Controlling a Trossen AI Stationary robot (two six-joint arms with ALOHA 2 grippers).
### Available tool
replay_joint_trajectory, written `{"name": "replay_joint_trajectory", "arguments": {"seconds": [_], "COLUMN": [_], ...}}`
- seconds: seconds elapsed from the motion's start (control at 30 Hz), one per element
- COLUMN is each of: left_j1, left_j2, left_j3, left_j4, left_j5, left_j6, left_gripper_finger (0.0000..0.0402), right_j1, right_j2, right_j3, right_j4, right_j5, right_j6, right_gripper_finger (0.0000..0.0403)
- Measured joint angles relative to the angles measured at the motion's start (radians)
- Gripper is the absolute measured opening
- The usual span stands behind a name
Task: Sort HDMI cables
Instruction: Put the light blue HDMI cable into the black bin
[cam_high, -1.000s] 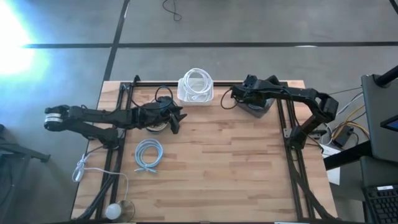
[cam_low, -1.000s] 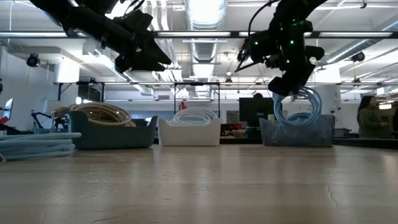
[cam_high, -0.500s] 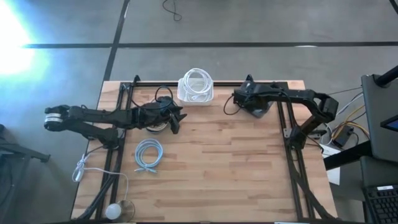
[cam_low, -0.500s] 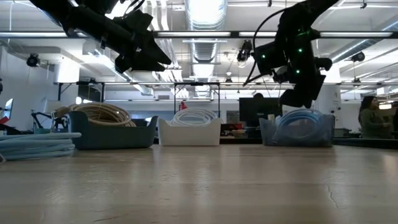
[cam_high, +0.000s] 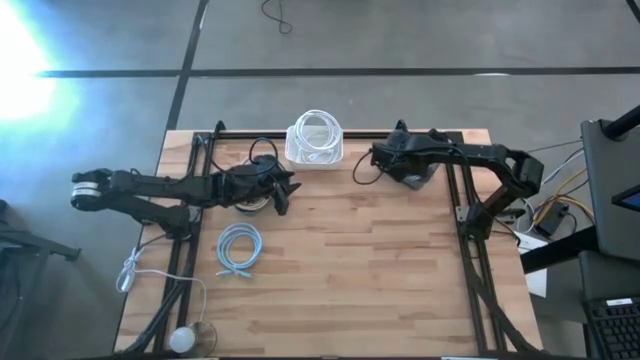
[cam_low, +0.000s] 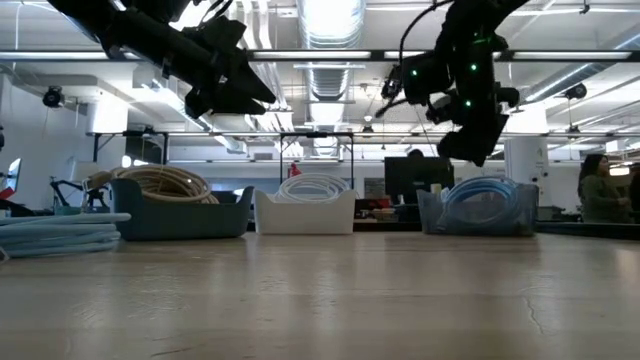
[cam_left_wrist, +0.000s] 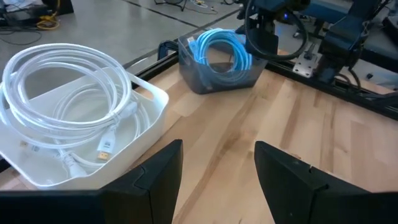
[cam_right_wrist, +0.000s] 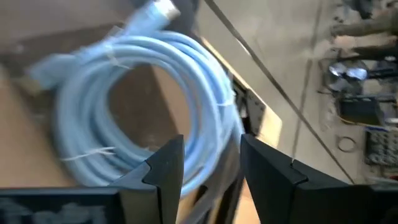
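Hovering above the dark translucent bin (cam_high: 415, 172) near the desk's far right corner, the right gripper (cam_low: 470, 148) hangs spread and empty, its light blue coiled HDMI cable (cam_right_wrist: 134, 106) lying inside with its colour-mates, while the left gripper (cam_left_wrist: 214, 171), also spread, waits over the dark teal bin (cam_low: 180, 215) of tan coils (cam_low: 160, 183).

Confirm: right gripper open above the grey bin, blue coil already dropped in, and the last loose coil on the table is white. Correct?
Not quite. The loose coil on the table is light blue, not white, as the high view shows. The rest holds: the right gripper is open above the grey bin, and the blue coil lies inside it.
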Motion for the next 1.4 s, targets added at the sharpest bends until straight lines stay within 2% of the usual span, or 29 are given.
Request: {"name": "replay_joint_trajectory", "arguments": {"seconds": [0.1, 0.27, 0.53, 0.77, 0.93, 1.2, 1.4], "left_j1": [-0.001, -0.007, -0.032, -0.076, -0.108, -0.208, -0.251], "left_j2": [0.000, 0.000, 0.000, 0.000, 0.000, 0.000, 0.000], "left_j3": [0.000, 0.000, 0.000, 0.000, 0.000, 0.000, 0.007], "left_j4": [0.015, 0.061, 0.076, 0.075, 0.075, 0.068, -0.047], "left_j5": [0.040, 0.198, 0.383, 0.399, 0.400, 0.439, 0.442], "left_j6": [0.006, 0.043, 0.057, 0.072, 0.072, 0.114, 0.235], "left_gripper_finger": [0.0204, 0.0204, 0.0204, 0.0204, 0.0204, 0.0204, 0.0204], "right_j1": [0.038, 0.137, 0.343, 0.484, 0.535, 0.538, 0.538], "right_j2": [0.000, 0.000, 0.000, 0.000, -0.027, -0.139, -0.321], "right_j3": [0.027, 0.061, 0.120, 0.157, 0.135, -0.019, -0.167], "right_j4": [0.005, 0.014, 0.021, 0.039, 0.183, 0.542, 0.688], "right_j5": [-0.045, -0.106, -0.118, -0.249, -0.386, -0.529, -0.537], "right_j6": [-0.001, -0.024, -0.005, -0.070, -0.192, -0.363, -0.370], "right_gripper_finger": [0.0148, 0.0139, 0.0124, 0.0123, 0.0123, 0.0123, 0.0123]}}
